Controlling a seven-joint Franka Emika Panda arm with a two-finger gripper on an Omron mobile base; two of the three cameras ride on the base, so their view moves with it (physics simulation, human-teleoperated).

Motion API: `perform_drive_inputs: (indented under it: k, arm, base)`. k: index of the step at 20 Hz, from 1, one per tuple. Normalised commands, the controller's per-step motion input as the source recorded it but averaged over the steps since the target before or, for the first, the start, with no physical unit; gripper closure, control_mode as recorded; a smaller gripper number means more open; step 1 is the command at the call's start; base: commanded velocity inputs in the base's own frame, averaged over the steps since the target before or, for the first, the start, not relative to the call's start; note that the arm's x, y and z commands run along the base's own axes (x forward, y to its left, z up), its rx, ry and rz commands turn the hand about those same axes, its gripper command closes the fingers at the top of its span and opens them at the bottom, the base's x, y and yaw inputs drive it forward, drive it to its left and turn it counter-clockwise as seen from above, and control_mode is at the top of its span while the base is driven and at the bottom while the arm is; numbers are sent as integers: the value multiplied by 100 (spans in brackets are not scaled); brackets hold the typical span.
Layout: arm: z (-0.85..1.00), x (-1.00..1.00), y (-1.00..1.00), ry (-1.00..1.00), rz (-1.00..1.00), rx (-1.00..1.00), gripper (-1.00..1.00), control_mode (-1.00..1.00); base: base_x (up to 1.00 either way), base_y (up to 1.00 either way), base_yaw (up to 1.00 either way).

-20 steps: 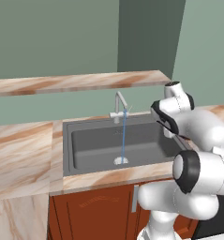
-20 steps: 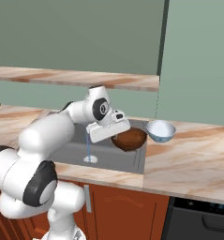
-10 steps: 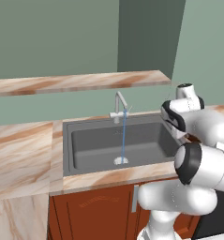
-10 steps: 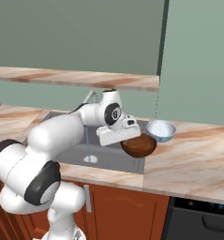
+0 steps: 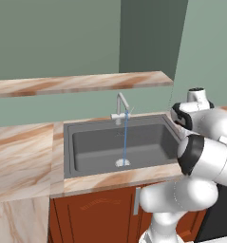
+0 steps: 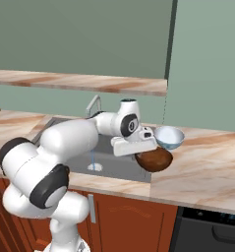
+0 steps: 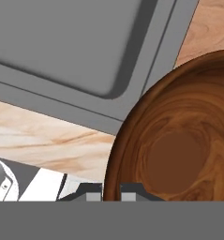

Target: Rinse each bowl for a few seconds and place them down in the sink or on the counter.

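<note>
The pincer [image 6: 147, 153] is clamped on the rim of a glossy brown wooden bowl [image 6: 155, 159], which hangs over the right rim of the dark grey rectangular sink [image 5: 119, 144] where it meets the beige marble surface [image 6: 202, 167]. Left to right: water streams from the slim silver faucet [image 5: 120, 105] to the drain, then the held bowl, then a pale blue-grey bowl [image 6: 169, 137] just behind it on the surface (upright). Setting down likely means moving further right, clear of the sink's rim, then lowering onto the surface. Green walls and a marble shelf [image 5: 81, 84] stand behind.
</note>
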Motion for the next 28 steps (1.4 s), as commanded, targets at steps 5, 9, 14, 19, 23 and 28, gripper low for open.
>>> perform_drive_inputs:
  k: [5,9,14,19,23,28]
  arm:
    - [-13,3,-22,-2,-3,0,100,-100]
    - [-15,3,-25,-3,-2,0,100,-100]
    - [-16,5,-26,-3,-1,0,100,-100]
    - [-18,6,-20,-4,0,0,100,-100]
    - [-21,6,-13,-4,0,0,100,-100]
    - [-17,13,-5,-2,0,-1,100,-100]
  base:
    - [0,0,0]
    - [0,0,0]
    - [0,0,0]
    - [0,0,0]
    - [0,0,0]
    - [0,0,0]
